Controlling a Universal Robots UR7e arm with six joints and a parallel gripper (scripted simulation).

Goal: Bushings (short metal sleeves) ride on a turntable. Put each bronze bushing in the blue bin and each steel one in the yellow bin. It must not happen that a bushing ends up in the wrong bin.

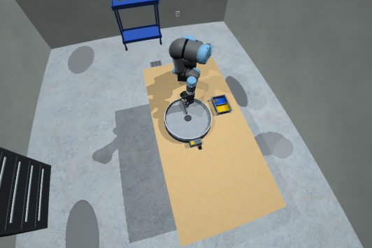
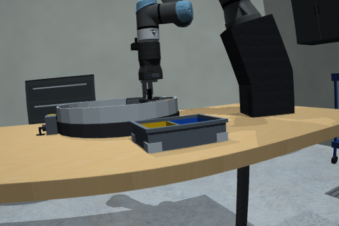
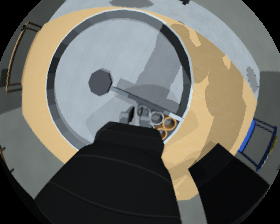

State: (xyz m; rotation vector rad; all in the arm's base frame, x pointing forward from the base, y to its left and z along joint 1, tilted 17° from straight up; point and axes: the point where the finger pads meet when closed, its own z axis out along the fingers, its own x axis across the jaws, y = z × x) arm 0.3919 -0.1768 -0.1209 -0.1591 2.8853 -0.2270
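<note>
The turntable has a raised rim. In the wrist view, a steel bushing and a bronze bushing stand beside its straight bar, with another bronze bushing below them. A further steel bushing is close to the fingers. My gripper points down inside the rim with its fingers partly open; no held bushing shows, though the tips are partly hidden. The blue bin holds one brownish bushing. The yellow bin shows no bushing.
The straight bar runs from the turntable's hub to its rim. A small grey box with a yellow patch stands at the rim's outer side. The two bins share a grey tray beside the turntable.
</note>
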